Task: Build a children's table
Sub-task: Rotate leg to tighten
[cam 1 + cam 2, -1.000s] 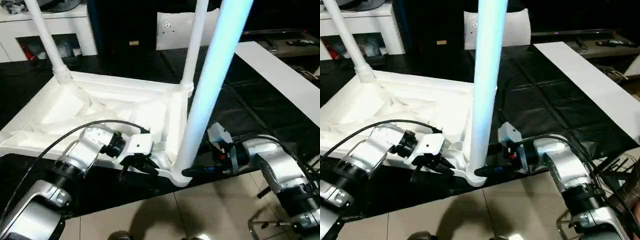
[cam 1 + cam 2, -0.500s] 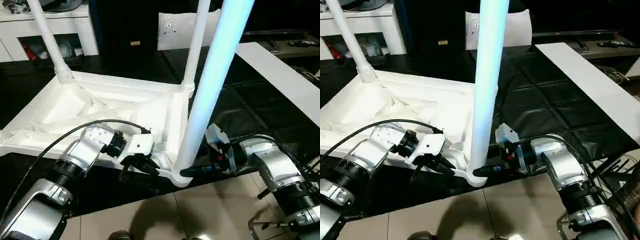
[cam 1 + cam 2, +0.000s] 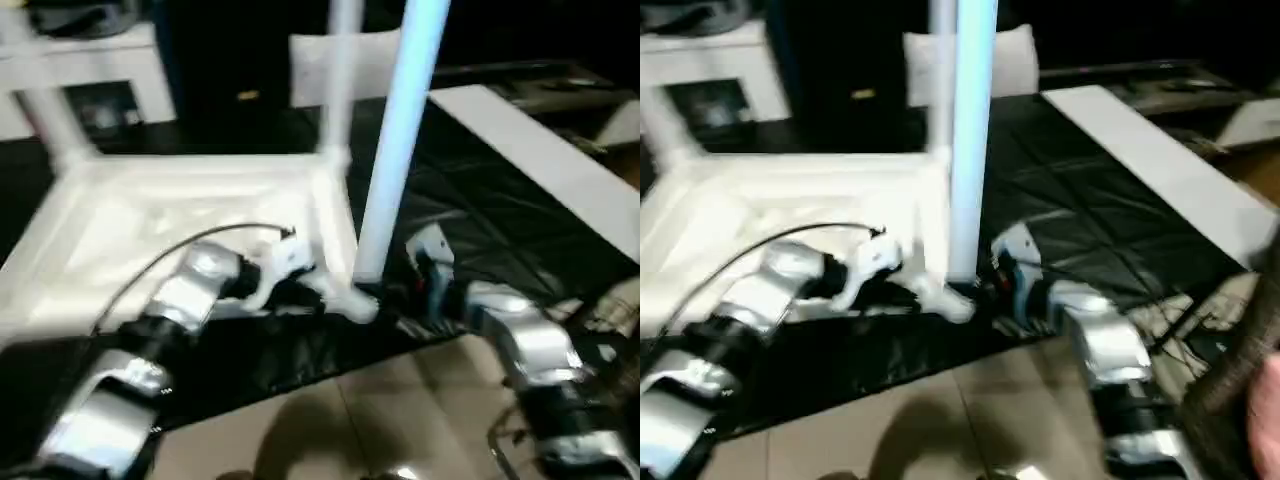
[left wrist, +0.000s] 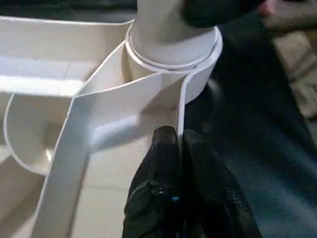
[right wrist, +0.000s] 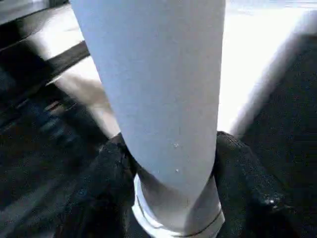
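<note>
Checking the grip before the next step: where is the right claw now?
The right claw straddles the base of the nearest leg, just above its corner socket at the tabletop's near right corner.

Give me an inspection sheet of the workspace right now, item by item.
Surface: black sheet over the work area, tiled floor in front.
Job's things: tabletop lies underside up; near leg stands in its corner socket; two more legs stand at the far corners.
Clutter: long white flat panel.
Grippers: left gripper shut on the tabletop's edge; right gripper around the near leg's base.
Cables: black cable over the left forearm.
Surroundings: white cabinet.
</note>
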{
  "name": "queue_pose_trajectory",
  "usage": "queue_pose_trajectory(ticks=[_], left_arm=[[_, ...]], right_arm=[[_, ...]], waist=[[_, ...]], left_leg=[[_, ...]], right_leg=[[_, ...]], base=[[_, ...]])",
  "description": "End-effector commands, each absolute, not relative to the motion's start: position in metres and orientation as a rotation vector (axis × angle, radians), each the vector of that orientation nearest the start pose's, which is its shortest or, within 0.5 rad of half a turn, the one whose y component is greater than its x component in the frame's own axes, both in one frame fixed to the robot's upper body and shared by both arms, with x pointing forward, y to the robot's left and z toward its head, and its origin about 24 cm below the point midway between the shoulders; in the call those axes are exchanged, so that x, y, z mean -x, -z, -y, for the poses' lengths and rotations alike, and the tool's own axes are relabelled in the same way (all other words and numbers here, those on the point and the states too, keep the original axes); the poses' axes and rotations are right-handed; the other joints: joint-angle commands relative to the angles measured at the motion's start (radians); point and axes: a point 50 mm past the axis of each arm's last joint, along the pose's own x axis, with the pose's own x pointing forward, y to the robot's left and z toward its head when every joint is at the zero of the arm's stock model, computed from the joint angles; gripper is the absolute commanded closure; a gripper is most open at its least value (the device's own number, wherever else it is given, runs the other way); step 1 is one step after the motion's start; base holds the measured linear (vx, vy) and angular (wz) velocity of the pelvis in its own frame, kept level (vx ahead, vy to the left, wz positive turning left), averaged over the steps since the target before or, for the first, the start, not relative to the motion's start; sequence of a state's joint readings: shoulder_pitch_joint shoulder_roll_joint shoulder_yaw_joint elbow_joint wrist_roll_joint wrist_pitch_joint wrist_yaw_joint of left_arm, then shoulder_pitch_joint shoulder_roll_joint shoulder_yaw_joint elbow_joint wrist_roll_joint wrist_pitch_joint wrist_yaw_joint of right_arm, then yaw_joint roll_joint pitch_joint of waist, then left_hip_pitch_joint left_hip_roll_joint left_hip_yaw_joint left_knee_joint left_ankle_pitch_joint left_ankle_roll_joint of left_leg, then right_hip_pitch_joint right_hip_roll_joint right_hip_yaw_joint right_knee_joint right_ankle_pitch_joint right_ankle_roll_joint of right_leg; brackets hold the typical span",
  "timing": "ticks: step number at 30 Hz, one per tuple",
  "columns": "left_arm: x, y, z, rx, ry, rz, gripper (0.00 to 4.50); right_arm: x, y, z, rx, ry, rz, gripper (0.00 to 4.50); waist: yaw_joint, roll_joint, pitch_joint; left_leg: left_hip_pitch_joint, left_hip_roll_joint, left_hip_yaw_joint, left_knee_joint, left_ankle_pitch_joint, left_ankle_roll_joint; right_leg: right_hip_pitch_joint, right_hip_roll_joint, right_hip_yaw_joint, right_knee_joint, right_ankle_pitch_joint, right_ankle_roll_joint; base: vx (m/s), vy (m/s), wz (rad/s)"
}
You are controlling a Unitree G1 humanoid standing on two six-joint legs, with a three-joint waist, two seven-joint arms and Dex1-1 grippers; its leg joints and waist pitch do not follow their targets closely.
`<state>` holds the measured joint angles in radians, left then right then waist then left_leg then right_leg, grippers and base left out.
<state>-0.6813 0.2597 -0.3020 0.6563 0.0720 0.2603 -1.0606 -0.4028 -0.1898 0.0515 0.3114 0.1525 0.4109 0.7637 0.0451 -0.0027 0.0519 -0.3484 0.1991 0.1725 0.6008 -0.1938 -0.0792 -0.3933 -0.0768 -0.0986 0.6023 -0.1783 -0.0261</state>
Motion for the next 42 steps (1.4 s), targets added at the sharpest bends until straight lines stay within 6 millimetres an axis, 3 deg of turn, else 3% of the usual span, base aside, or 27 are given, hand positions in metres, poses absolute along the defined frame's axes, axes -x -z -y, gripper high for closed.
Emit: queue_pose_trajectory(ticks=[1, 5, 9, 10, 12, 17, 21, 25, 27, 32, 37, 38, 42], left_arm=[[-0.338, -0.063, -0.070, -0.305, 1.160, -0.434, 4.50], [-0.346, -0.068, -0.063, -0.263, 1.016, -0.419, 4.50], [-0.348, -0.070, -0.059, -0.246, 0.938, -0.413, 4.50], [-0.346, -0.070, -0.058, -0.248, 0.935, -0.409, 4.50], [-0.345, -0.071, -0.059, -0.258, 0.942, -0.402, 4.50], [-0.344, -0.071, -0.064, -0.282, 0.953, -0.387, 4.50], [-0.340, -0.069, -0.073, -0.307, 0.992, -0.381, 4.50], [-0.337, -0.068, -0.085, -0.353, 1.075, -0.361, 4.50], [-0.337, -0.068, -0.088, -0.366, 1.093, -0.358, 4.50], [-0.329, -0.067, -0.102, -0.476, 1.262, -0.361, 4.50], [-0.323, -0.063, -0.111, -0.582, 1.373, -0.395, 4.50], [-0.319, -0.061, -0.114, -0.634, 1.452, -0.409, 4.50], [-0.314, -0.062, -0.115, -0.660, 1.550, -0.410, 4.50]], right_arm=[[-0.297, -0.047, 0.065, -0.131, -1.018, -0.373, 2.55], [-0.305, -0.047, 0.048, -0.152, -0.892, -0.386, 2.55], [-0.313, -0.043, 0.042, -0.133, -0.751, -0.421, 2.55], [-0.313, -0.044, 0.040, -0.142, -0.749, -0.413, 2.55], [-0.314, -0.046, 0.041, -0.158, -0.744, -0.397, 1.85], [-0.315, -0.048, 0.047, -0.150, -0.728, -0.366, 1.55], [-0.311, -0.051, 0.062, -0.124, -0.757, -0.309, 1.23], [-0.305, -0.056, 0.095, -0.087, -0.795, -0.236, 0.90], [-0.304, -0.057, 0.101, -0.075, -0.806, -0.227, 0.70], [-0.297, -0.058, 0.140, 0.029, -0.858, -0.210, 0.21], [-0.291, -0.061, 0.151, 0.068, -0.946, -0.215, 0.16], [-0.289, -0.063, 0.157, 0.094, -1.018, -0.222, 0.16], [-0.284, -0.065, 0.161, 0.128, -1.150, -0.240, 0.16]], waist=[[-0.003, -0.003, -0.055], [-0.014, 0.003, -0.058], [-0.018, 0.002, -0.059], [-0.017, 0.001, -0.061], [-0.014, 0.001, -0.063], [-0.010, -0.002, -0.067], [-0.004, 0.002, -0.068], [-0.004, 0.000, -0.068], [-0.003, -0.001, -0.067], [-0.003, -0.001, -0.064], [0.013, 0.000, -0.064], [0.017, -0.005, -0.065], [0.027, -0.005, -0.065]], left_leg=[[0.003, 0.020, -0.019, -0.074, -0.281, 0.009], [0.002, 0.024, -0.017, -0.079, -0.265, 0.021], [0.003, 0.023, -0.017, -0.079, -0.260, 0.016], [0.002, 0.025, -0.015, -0.079, -0.245, 0.024], [-0.002, 0.026, -0.013, -0.079, -0.217, 0.032], [-0.007, 0.025, -0.008, -0.076, -0.147, 0.053], [-0.006, 0.029, -0.009, -0.077, -0.141, 0.056], [-0.007, 0.028, -0.007, -0.076, -0.137, 0.071], [-0.010, 0.027, -0.007, -0.076, -0.141, 0.076], [-0.007, 0.029, -0.006, -0.076, -0.164, 0.068], [-0.001, 0.034, -0.005, -0.077, -0.166, 0.070], [-0.002, 0.033, -0.005, -0.076, -0.170, 0.071], [-0.002, 0.036, -0.003, -0.075, -0.162, 0.078]], right_leg=[[0.040, -0.073, 0.034, -0.119, -0.562, -0.065], [0.040, -0.071, 0.042, -0.108, -0.453, -0.113], [0.040, -0.072, 0.045, -0.107, -0.446, -0.121], [0.042, -0.072, 0.050, -0.102, -0.398, -0.131], [0.046, -0.072, 0.052, -0.096, -0.341, -0.145], [0.052, -0.072, 0.057, -0.085, -0.253, -0.173], [0.051, -0.072, 0.058, -0.083, -0.231, -0.171], [0.055, -0.070, 0.059, -0.079, -0.186, -0.184], [0.057, -0.071, 0.057, -0.080, -0.199, -0.181], [0.051, -0.070, 0.058, -0.089, -0.274, -0.164], [0.046, -0.071, 0.059, -0.083, -0.248, -0.178], [0.048, -0.071, 0.058, -0.084, -0.254, -0.177], [0.048, -0.074, 0.059, -0.079, -0.240, -0.186]], base=[[0.000, 0.000, 0.00], [0.000, 0.000, 0.00], [0.000, 0.000, 0.00], [0.000, 0.000, 0.00], [0.000, 0.000, 0.00], [0.000, 0.000, 0.00], [0.000, 0.000, 0.00], [0.000, 0.000, 0.00], [0.000, 0.000, 0.00], [0.000, 0.000, 0.00], [0.000, 0.000, 0.00], [0.000, 0.000, 0.00], [0.000, 0.000, 0.00]])
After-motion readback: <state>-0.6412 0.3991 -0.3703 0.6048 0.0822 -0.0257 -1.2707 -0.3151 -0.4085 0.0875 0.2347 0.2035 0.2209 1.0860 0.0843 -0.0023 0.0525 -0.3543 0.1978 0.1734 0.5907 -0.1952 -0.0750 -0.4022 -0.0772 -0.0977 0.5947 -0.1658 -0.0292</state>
